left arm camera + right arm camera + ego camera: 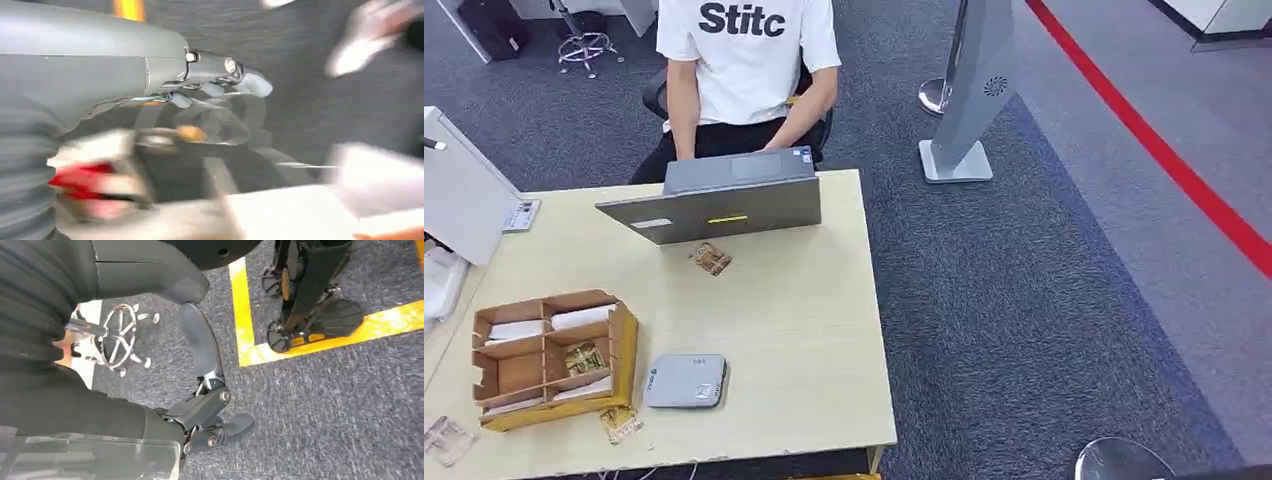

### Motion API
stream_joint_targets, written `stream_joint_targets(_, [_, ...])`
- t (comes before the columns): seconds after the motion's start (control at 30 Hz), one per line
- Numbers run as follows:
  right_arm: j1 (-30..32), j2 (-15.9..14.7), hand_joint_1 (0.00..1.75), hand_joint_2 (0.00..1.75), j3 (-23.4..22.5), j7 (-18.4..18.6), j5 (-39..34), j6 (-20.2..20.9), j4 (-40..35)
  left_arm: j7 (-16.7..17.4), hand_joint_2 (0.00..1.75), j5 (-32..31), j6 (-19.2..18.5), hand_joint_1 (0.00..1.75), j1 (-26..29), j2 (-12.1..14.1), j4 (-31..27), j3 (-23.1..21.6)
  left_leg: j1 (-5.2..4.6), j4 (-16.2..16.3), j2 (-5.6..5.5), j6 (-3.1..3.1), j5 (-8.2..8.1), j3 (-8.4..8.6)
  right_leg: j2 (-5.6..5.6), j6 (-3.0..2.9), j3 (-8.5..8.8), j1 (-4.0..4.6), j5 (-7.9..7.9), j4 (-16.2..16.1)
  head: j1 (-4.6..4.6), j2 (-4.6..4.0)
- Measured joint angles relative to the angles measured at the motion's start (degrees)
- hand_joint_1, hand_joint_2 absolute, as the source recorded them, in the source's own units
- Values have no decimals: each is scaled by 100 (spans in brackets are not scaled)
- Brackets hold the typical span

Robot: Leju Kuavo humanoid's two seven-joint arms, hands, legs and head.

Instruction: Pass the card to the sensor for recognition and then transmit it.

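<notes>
Table (824, 330) | card (711, 259) beside laptop (724, 205) | both hands (210, 425) empty, fingers apart, away.

Head view: bright, even light, sharp, soft shadows under the laptop (724, 205) and the cardboard box (554, 355). Left wrist view: heavy motion blur, pale things smeared and washed out. Right wrist view: sharp, evenly lit, carpet (340, 415) texture crisp.
</notes>
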Motion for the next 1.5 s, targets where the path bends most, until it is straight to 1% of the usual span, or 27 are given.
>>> stream_joint_targets(0.03, [7, -2, 0, 175, 0, -7, -4, 9, -5, -225, 175, 509, 430, 0, 308, 9, -441, -505, 0, 8, 5, 1, 0, 2, 8, 0, -2, -1, 1, -1, -5, 0])
stream_joint_targets(0.07, [33, -9, 0, 175, 0, -13, -2, 13, -7, -339, 175, 794, 573, 0, 701, 11, -874, -1071, -7, 8, -5, 8, 4, 0, -4, 2, -5, -10, -1, -4, -9, 0])
stream_joint_targets(0.1, [52, -13, 0, 175, 0, -15, 0, 13, -7, -336, 175, 889, 551, 0, 950, -2, -1264, -1567, -16, 3, -42, 26, 11, -12, -42, 31, -14, -24, -23, -4, -9, 0])
stream_joint_targets(0.13, [47, -15, 0, 175, 0, -15, 0, 13, -7, -334, 175, 946, 549, 0, 1064, -20, -1533, -1924, -16, 3, -88, 32, 16, -23, -81, 26, -7, -24, -28, -4, -9, 0])
stream_joint_targets(0.2, [-1, -15, 0, 175, 0, -15, -2, 18, -7, -301, 175, 1032, 531, 0, 1289, -40, -1914, -2430, -8, 3, -102, 28, 13, -21, -102, 18, 7, -13, -31, -4, 13, 0])
stream_joint_targets(0.23, [-18, -15, 0, 175, 0, -18, -4, 26, -5, -301, 175, 1093, 446, 0, 1384, -53, -2099, -2616, -9, 3, -95, 23, 10, -17, -98, 9, 8, -12, -26, -4, 22, 0])
stream_joint_targets(0.27, [-13, -15, 0, 175, 0, -24, -7, 37, -5, -301, 175, 1156, 207, 0, 1470, -66, -2327, -2780, -10, 3, -88, 24, 11, -14, -93, 10, 9, -15, -25, -4, 13, 0])
stream_joint_targets(0.33, [9, -15, 0, 175, 0, -35, -9, 85, -4, -194, 175, 1128, -309, 0, 1553, -79, -2723, -2971, -11, 3, -89, 24, 12, -11, -94, 11, 9, -18, -25, -3, 11, 2])
stream_joint_targets(0.47, [12, -15, 0, 175, 0, -61, -74, 127, -4, 132, 175, 882, -1126, 0, 1440, -83, -3474, -2991, -12, 4, -88, 21, 15, -7, -94, 8, 20, -17, -22, -3, 9, 0])
stream_joint_targets(0.53, [18, -15, 0, 175, 0, -53, -68, 136, -4, 178, 175, 482, -1570, 0, 1309, -77, -3848, -2978, -12, 5, -89, 18, 19, -6, -94, 8, 22, -16, -22, -3, 13, 0])
stream_joint_targets(0.6, [22, -15, 0, 175, 0, -37, -44, 138, -5, 44, 175, -151, -1858, 0, 1148, -39, -4101, -2960, -12, 5, -88, 17, 19, -5, -94, 7, 22, -17, -22, -3, 9, 2])
stream_joint_targets(0.63, [23, -15, 0, 175, 0, -31, -9, 138, -5, -89, 175, -522, -1915, 0, 1053, -2, -4215, -2960, -12, 4, -88, 17, 19, -5, -94, 7, 22, -17, -22, -2, 11, 0])
stream_joint_targets(0.67, [24, -15, 0, 175, 0, -26, 22, 142, -4, -275, 175, -882, -1854, 0, 967, 52, -4312, -2962, -12, 4, -87, 17, 19, -3, -92, 7, 20, -17, -22, -2, 11, 0])
stream_joint_targets(0.73, [25, -15, 0, 175, 11, -4, 61, 144, -5, -754, 175, -1733, -1446, 0, 841, 226, -4457, -3110, -12, 4, -84, 16, 20, -1, -88, 4, 18, -16, -20, -2, 9, 0])
stream_joint_targets(0.77, [26, -15, 0, 175, 24, 4, 79, 134, -5, -897, 175, -2016, -1247, 0, 803, 303, -4492, -3202, -11, 5, -84, 15, 20, 0, -88, 4, 10, -16, -20, -2, 13, 0])
stream_joint_targets(0.83, [-7, 9, 0, 175, 41, 28, 111, -45, 4, -1099, 175, -2741, -618, 0, 626, 661, -4531, -3636, -11, 4, -90, 11, 25, -3, -94, 4, 8, -16, -20, -2, 9, 2])
stream_joint_targets(0.93, [-93, 48, 0, 175, 94, 52, 177, -153, 44, -1088, 175, -3658, 187, 0, 184, 1310, -4501, -4417, -8, 4, -91, 8, 34, -3, -96, -9, 11, -10, -11, 1, 11, 0])
stream_joint_targets(1.0, [-132, 55, 0, 175, 142, 70, 243, -157, 72, -934, 175, -4165, 598, 0, -171, 1688, -4406, -4863, -8, 4, -90, 5, 45, -4, -97, -12, 9, -10, -6, 2, 9, 0])
stream_joint_targets(1.03, [-147, 70, 0, 175, 177, 68, 247, -166, 85, -761, 175, -4510, 791, 0, -389, 1896, -4296, -5134, -7, 4, -91, 4, 47, -4, -98, -17, 11, -9, -1, 3, 7, 0])
stream_joint_targets(1.07, [-155, 85, 0, 175, 201, 70, 264, -170, 96, -646, 175, -4749, 881, 0, -587, 2075, -4194, -5317, -7, 4, -90, 5, 50, -5, -97, -15, 16, -9, 4, 4, 9, 0])
stream_joint_targets(1.13, [-162, 105, 0, 175, 243, 68, 319, -173, 120, -476, 175, -5096, 971, 0, -958, 2459, -3921, -5675, -7, 4, -85, 2, 56, -7, -92, -18, 14, -9, 15, 7, 9, 0])
stream_joint_targets(1.2, [-159, 116, 0, 175, 280, 70, 345, -173, 131, -358, 175, -5391, 1047, 0, -1208, 2703, -3720, -5916, -8, 4, -73, 2, 56, -6, -77, -18, 8, -9, 17, 8, 6, 0])
stream_joint_targets(1.23, [-156, 118, 0, 175, 297, 81, 358, -170, 138, -232, 175, -5761, 1095, 0, -1323, 2816, -3616, -6048, -8, 4, -71, 1, 56, -8, -73, -17, 3, -9, 18, 7, 11, 0])
stream_joint_targets(1.27, [-155, 118, 0, 175, 330, 103, 399, -155, 149, -60, 175, -6319, 1117, 0, -1458, 2982, -3468, -6190, -8, 5, -72, 1, 57, -10, -74, -16, -1, -9, 19, 7, 8, 0])
stream_joint_targets(1.37, [-168, 125, 0, 175, 422, 166, 529, -101, 161, 502, 175, -8220, 1037, 0, -2053, 3515, -2819, -6657, -7, 6, -75, 0, 63, -15, -79, -16, -13, -9, 19, 7, 9, 0])
stream_joint_targets(1.43, [-170, 127, 0, 175, 496, 225, 581, -68, 166, 753, 175, -8952, 784, 0, -2577, 3810, -2264, -6967, -7, 5, -75, 0, 70, -19, -79, -14, -6, -9, 26, 8, 9, 2])
stream_joint_targets(1.5, [-172, 127, 0, 175, 553, 267, 656, -28, 175, 932, 175, -9542, 616, 0, -3015, 4020, -1728, -7308, -8, 5, -69, -1, 72, -22, -72, -26, -11, -9, 36, 11, 6, 0])
